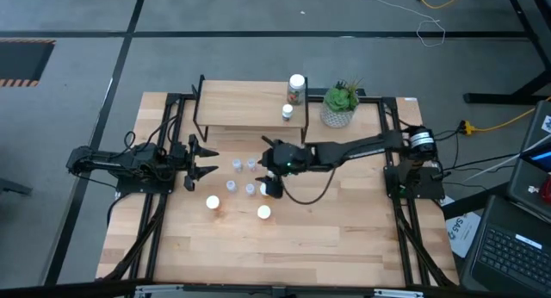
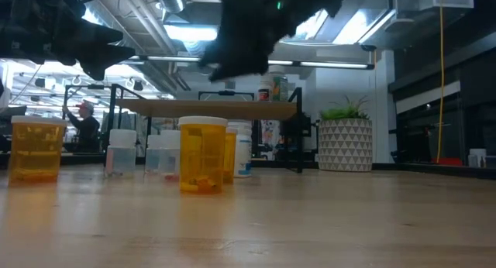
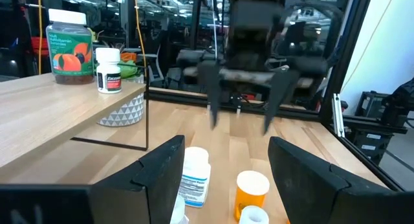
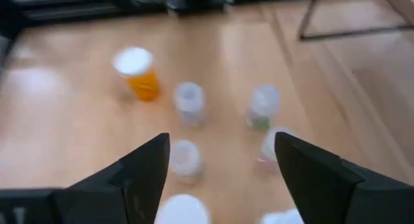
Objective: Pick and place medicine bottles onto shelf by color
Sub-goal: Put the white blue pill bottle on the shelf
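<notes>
Dark and spread wide, the right hand (image 1: 272,191) hangs empty above the cluster of medicine bottles in the middle of the table (image 1: 344,238), its two fingers (image 4: 145,169) straddling open air in the right wrist view with several small bottles below. Directly under it that view shows a white cap at the near edge, a few clear bottles (image 4: 189,102) a little beyond, and an orange bottle (image 4: 137,72) farther off to one side. From above, the clear ones (image 1: 242,164) sit in a loose group just beside this hand, while two white-capped orange bottles (image 1: 213,203) stand nearer the front edge, apart from the rest. Farther out, the shelf (image 1: 250,104) stands at the back of the table and already carries a large dark bottle (image 1: 297,87) and a smaller white one (image 1: 287,113) at its right end, next to a potted plant (image 1: 341,104). The left hand (image 1: 203,160) waits at the left side of the table, also open, facing the group. This looks like the reach-and-pick step, with most of the sorting yet to do. The next move, I judge, calls for lowering straight over a single bottle so the fingers pass on either side of it without nudging its close neighbours, which look light enough to tip.
</notes>
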`<state>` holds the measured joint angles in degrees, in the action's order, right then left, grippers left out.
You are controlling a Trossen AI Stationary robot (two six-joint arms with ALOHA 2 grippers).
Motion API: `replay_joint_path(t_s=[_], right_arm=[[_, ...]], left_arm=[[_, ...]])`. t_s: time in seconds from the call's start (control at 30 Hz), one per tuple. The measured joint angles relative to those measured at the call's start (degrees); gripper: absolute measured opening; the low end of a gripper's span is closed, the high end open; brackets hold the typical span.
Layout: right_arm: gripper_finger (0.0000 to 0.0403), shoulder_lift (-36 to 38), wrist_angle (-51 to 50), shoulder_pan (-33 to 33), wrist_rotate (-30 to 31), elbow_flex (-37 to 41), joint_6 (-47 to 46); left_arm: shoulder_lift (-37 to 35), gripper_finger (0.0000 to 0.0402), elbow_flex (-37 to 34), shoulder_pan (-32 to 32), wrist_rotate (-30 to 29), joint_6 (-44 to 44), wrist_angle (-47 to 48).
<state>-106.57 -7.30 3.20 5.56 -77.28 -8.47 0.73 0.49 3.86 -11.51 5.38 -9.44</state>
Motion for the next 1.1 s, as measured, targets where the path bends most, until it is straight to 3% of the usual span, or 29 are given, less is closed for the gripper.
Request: replay_joint_path(t_s=[0.5, 1.1], right_arm=[[0.0280, -2.61, -12.24, -2.29, 5.41, -0.41, -2.31], [0.0280, -4.28, -13.21, -2.29, 8.90, -0.43, -3.28]], left_arm=[[0.00, 0.0219, 0.00, 0.01, 0.00, 0.01, 0.86], [0.00, 0.0219, 0.00, 0.00, 0.00, 0.01, 0.90]])
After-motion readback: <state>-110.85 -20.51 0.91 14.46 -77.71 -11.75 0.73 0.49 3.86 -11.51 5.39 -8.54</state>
